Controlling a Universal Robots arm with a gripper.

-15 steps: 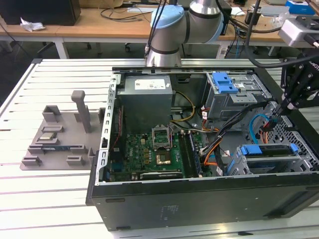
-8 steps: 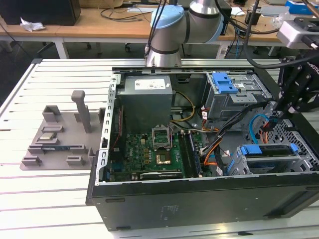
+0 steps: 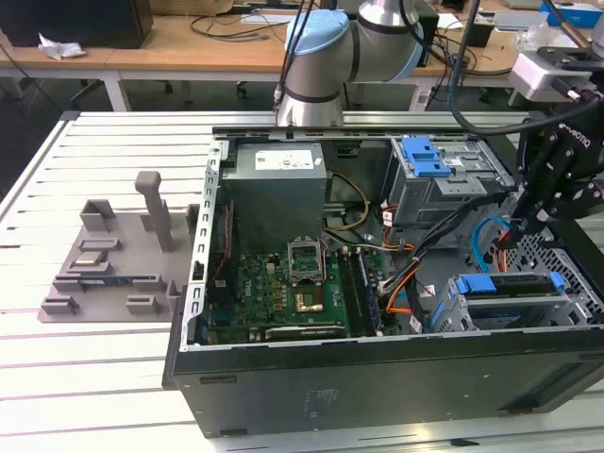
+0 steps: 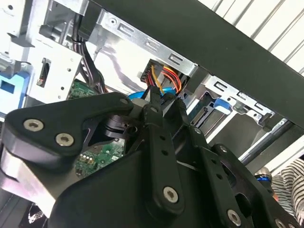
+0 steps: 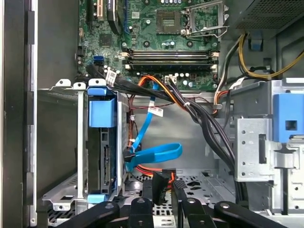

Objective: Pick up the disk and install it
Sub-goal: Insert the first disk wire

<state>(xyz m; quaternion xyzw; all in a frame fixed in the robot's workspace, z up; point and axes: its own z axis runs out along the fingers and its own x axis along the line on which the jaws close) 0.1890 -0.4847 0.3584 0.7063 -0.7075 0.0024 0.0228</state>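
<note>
The arm's silver-and-pale-blue joints [image 3: 326, 57] are rising at the far side in the exterior view, while its black wrist [image 3: 566, 175] is hanging at that view's right, pointing downward. The gripper [image 3: 525, 229] is reaching down from the wrist. In the first wrist view its black fingers [image 5: 179, 194] are lying close together, pinching a dark connector [image 5: 157, 183] between their tips.

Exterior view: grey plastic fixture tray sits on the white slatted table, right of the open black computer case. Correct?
No: in the exterior view the grey plastic fixture tray sits on the white slatted table at the exterior view's left of the open black computer case.
</note>
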